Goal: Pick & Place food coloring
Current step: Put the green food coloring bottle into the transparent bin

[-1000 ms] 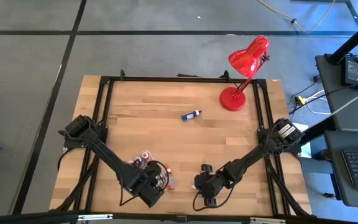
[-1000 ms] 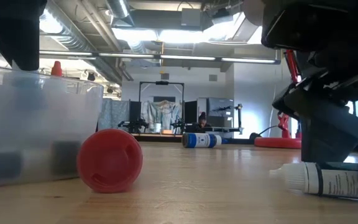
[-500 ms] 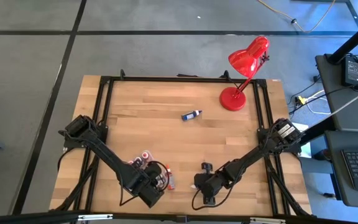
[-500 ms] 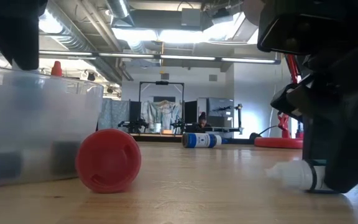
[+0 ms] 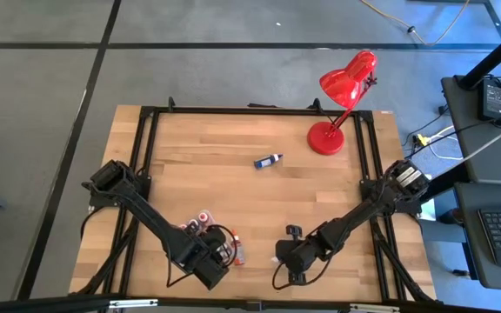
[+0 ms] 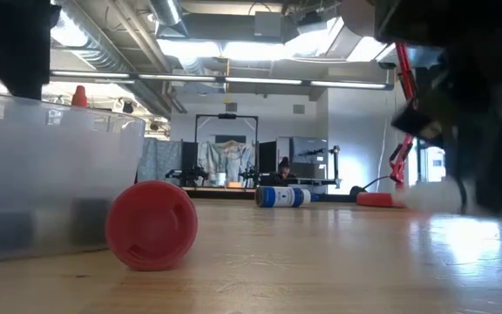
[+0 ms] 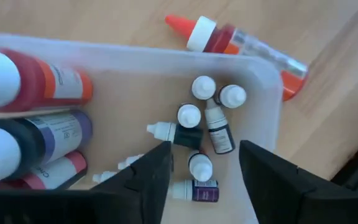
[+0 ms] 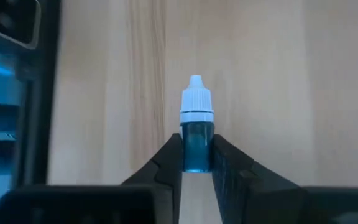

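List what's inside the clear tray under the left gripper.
Inside the clear tray: several tiny white-capped dropper bottles and larger bottles. The left gripper, open above, hides part of the floor.

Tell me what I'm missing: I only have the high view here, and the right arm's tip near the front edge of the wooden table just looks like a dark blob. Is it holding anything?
Observer: Yes. The right gripper is shut on a small blue dropper bottle with a white cap.
Operator: And the left arm?
Observer: The left gripper hangs with its jaws open over the clear rectangular plastic tray.
Operator: What is in that tray?
Observer: Several tiny white-capped dropper bottles, plus larger red and dark bottles along one side.
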`<state>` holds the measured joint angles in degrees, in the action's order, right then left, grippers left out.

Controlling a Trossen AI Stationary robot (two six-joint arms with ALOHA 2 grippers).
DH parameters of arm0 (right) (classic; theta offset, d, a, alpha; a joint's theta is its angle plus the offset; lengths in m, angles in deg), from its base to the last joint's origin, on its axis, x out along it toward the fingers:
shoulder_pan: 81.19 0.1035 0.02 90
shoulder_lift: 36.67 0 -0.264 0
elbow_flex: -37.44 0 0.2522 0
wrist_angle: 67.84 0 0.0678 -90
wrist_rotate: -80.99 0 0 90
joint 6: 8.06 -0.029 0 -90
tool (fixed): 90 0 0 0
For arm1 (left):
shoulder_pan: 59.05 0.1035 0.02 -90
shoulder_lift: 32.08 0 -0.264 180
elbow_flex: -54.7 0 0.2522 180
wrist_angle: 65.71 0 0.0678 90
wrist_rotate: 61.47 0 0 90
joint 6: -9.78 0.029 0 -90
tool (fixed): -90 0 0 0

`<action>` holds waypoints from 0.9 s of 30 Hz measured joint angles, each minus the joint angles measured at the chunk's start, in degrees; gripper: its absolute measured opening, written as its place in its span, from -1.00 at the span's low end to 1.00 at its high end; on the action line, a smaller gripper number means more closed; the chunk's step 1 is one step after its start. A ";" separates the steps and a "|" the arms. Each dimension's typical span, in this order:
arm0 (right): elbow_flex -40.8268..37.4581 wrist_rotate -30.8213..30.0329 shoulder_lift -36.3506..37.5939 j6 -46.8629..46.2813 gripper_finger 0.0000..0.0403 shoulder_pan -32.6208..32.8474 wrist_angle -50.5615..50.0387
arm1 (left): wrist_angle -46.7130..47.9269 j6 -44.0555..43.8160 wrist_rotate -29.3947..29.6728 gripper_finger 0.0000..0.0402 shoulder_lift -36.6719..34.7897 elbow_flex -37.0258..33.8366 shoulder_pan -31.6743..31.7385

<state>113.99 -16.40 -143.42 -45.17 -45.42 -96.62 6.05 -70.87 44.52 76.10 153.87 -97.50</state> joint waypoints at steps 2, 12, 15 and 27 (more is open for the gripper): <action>0.00 -0.18 1.71 -0.12 -0.66 -0.04 -0.87 | -0.12 1.57 1.78 -0.05 -0.52 0.60 -0.02; 0.07 -7.09 13.10 -0.17 -0.66 -0.04 -3.41 | -6.21 12.32 7.61 -0.03 -0.67 4.46 1.25; 0.15 -8.59 16.88 -0.17 -0.65 -0.02 -3.97 | -10.29 16.66 7.42 -0.03 -0.67 4.50 2.28; 0.20 -5.53 23.17 -1.70 -0.64 0.13 -3.05 | -24.88 50.87 8.69 -0.09 -0.67 4.50 5.56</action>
<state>114.18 -21.93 -120.26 -46.86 -45.29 -99.67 -18.83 -20.00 53.20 75.42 158.37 -91.94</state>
